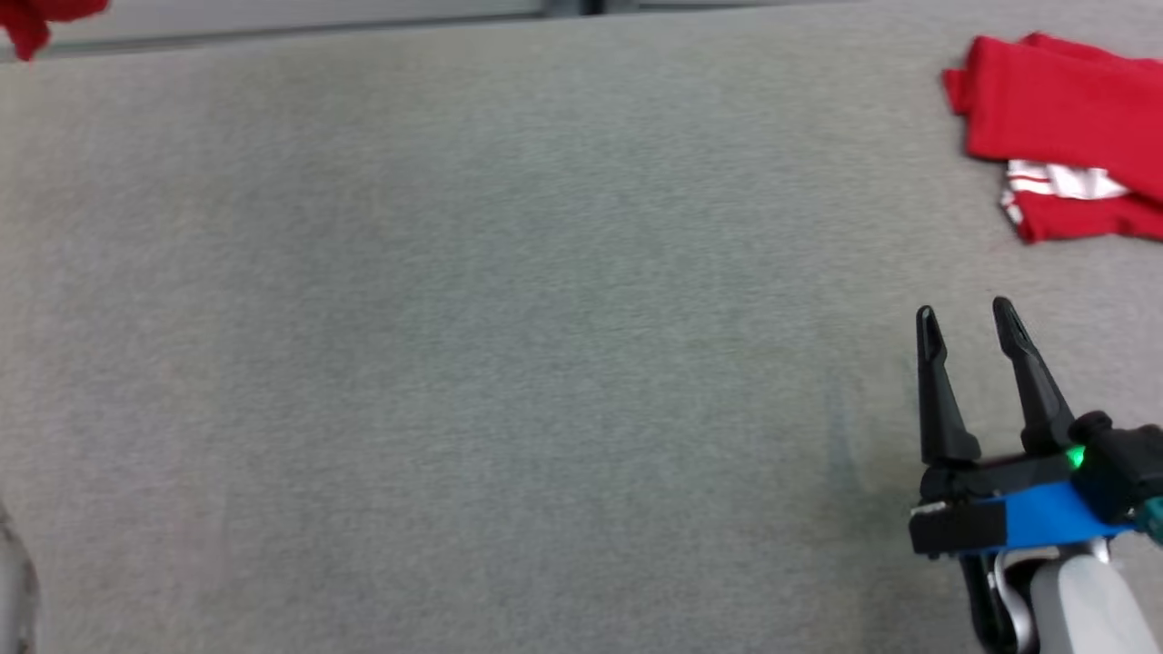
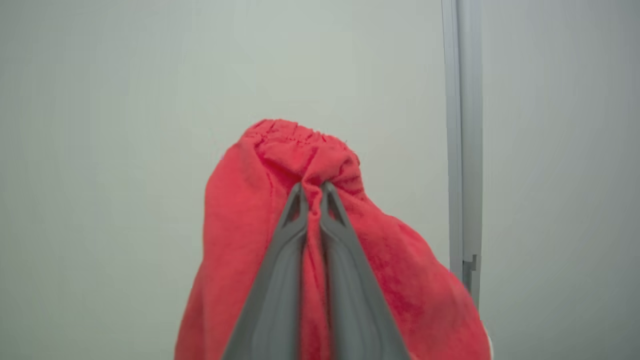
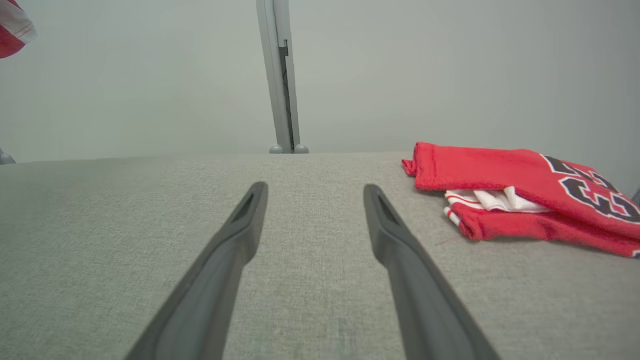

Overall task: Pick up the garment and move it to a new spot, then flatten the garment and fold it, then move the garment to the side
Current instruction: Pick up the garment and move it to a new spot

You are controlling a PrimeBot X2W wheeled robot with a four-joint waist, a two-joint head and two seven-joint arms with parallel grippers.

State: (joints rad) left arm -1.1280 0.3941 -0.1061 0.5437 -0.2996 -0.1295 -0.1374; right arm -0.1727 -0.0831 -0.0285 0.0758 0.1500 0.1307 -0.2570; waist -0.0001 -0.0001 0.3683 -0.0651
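Two claws, two jobs: the left claw (image 2: 313, 189) pinches a red garment (image 2: 240, 225) tight, held up at the far-left corner of the grey surface (image 1: 509, 345). Judged the pick-up step; next, a carry to a clear spot. At right, the right claw (image 1: 965, 311) hovers spread wide, empty, near a folded jersey (image 1: 1054, 109). Most of the garment hangs out of frame.

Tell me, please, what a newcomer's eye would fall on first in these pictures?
The bright red garment bunched in the shut left pincer, hanging before a pale wall, strikes first. Next comes the folded red jersey with white trim at the far right of the grey table, with the open right pincer hovering nearer the robot.
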